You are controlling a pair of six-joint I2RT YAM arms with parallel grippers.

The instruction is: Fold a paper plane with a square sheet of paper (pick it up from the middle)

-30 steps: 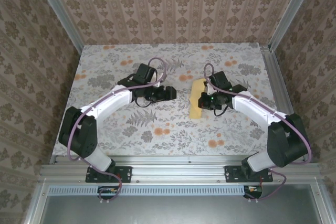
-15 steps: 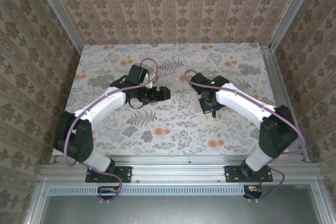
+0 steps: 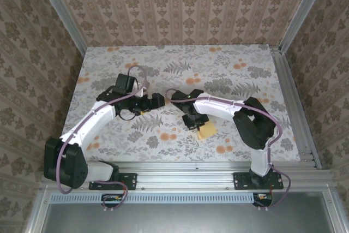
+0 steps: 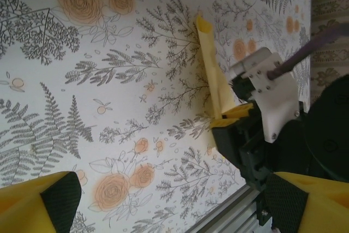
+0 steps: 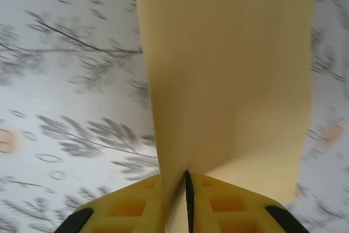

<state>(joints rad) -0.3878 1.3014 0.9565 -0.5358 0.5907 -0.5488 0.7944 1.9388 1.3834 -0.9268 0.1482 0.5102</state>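
Top external: right gripper [image 3: 192,123] had carried the pinched sheet of paper [image 3: 207,130] to centre.
Left gripper [image 3: 155,101]: opened wide; I expected another fold.

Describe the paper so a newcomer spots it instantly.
On the flower-print tablecloth, find the right gripper near the middle. It pinches the folded pale-yellow paper sheet, which is plain and unmarked, unlike the orange flower prints around it.
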